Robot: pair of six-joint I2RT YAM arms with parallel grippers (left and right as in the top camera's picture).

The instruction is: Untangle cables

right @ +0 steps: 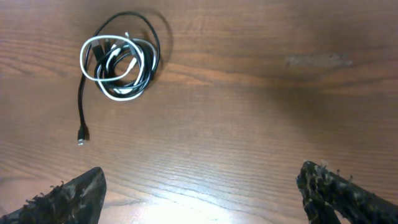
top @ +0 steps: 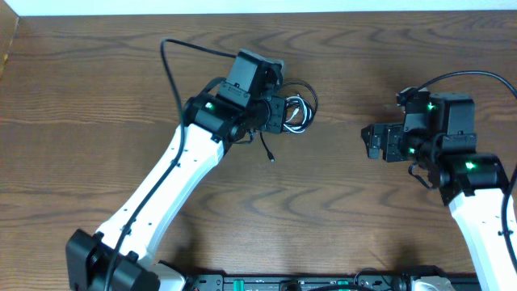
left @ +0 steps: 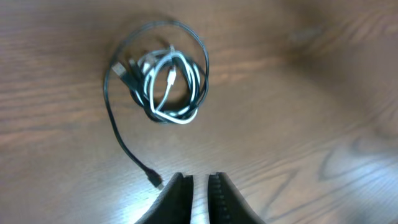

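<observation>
The black cord (left: pixel 111 118) and the white cord (left: pixel 151 79) lie on the wooden table, looped together in one small tangled coil (top: pixel 299 111). The black cord's loose tail runs out to a small plug (left: pixel 155 181). My left gripper (left: pixel 200 180) hovers just beside the coil with its fingers nearly together and nothing between them; the plug lies on the table, well below its fingertips. My right gripper (right: pixel 202 177) is wide open and empty, well to the right of the coil (right: pixel 121 65). In the overhead view the left gripper (top: pixel 275 113) partly covers the coil, and the right gripper (top: pixel 371 141) faces it from a distance.
The table's far edge (top: pixel 258 11) runs along the top. Thicker black arm wires (top: pixel 460 77) arc over the left arm (top: pixel 171 65) and the right arm. A dark equipment bar (top: pixel 323 283) lies at the near edge.
</observation>
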